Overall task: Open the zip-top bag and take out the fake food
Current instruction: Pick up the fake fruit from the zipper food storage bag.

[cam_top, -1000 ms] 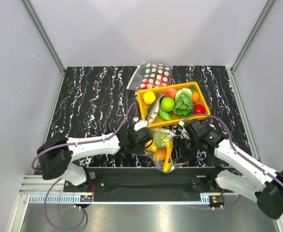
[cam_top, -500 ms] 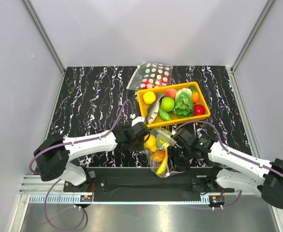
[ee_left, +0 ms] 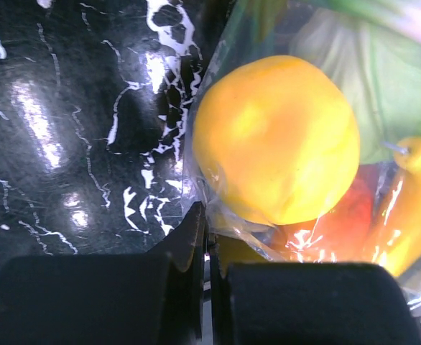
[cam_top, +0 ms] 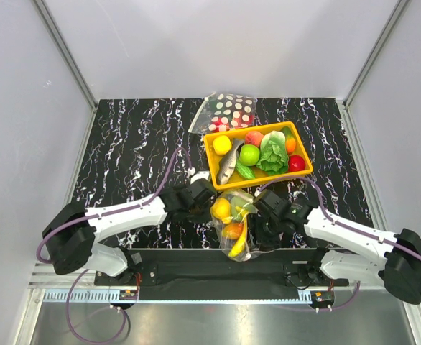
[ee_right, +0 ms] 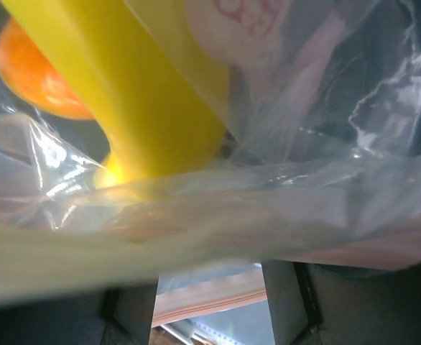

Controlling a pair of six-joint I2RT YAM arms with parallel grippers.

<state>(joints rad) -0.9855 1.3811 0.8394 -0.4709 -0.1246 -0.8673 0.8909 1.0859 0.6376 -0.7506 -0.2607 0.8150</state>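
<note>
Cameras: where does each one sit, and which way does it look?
Top external: high behind the arms, looking down on the table; both arms show, left gripper and right gripper flanking the zip-top bag.
Left wrist: on the left arm, looking close at a yellow fruit in the bag; its shut fingers show at the bottom.
Right wrist: on the right arm, pressed near a yellow toy behind plastic; its spread fingers show.
Shared: both wrist views show the bag's plastic.

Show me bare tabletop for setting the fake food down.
Widest: the table's left half, between its left edge, the left arm and the yellow tray. Narrower: right of the tray. Crowded: the full tray and around the zip-top bag.
</note>
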